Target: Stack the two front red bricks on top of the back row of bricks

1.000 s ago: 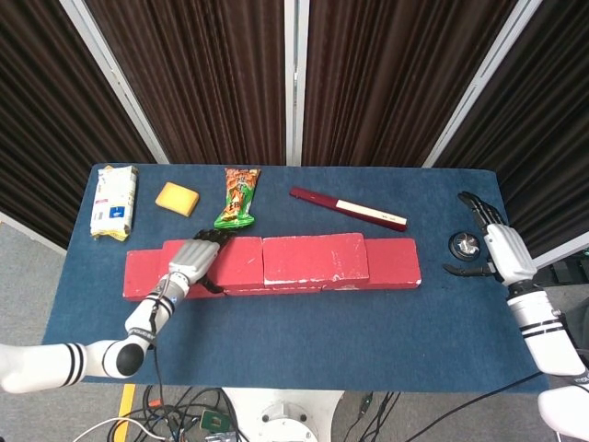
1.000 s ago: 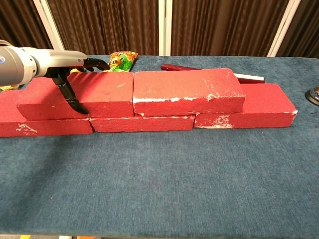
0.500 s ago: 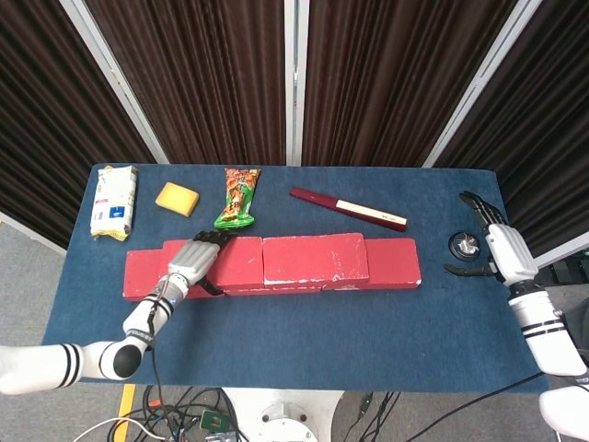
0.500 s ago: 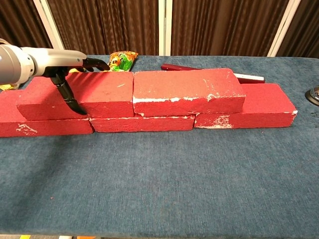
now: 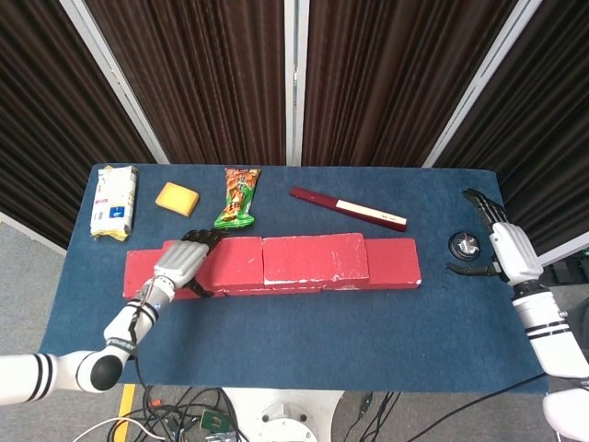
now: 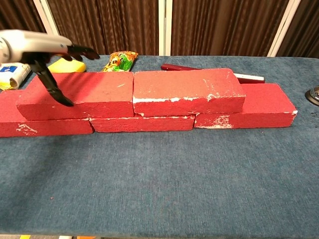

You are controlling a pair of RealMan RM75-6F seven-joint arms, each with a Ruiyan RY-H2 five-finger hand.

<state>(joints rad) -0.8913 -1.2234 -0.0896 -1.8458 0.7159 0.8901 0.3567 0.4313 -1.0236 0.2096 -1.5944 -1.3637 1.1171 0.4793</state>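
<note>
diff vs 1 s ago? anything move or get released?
The left hand lifted up off the upper left brick and back toward the robot's left, fingers apart. Both upper bricks sit as before on the back row. The right hand barely shifted, open beside the small round object.

No legible text on the snack packets (image 5: 237, 197) or any other item.

You have two red bricks, the left top brick (image 6: 79, 94) and the right top brick (image 6: 187, 92), lying flat end to end on the back row of bricks (image 6: 249, 112). Their red faces show chipped white patches along the edges.
</note>
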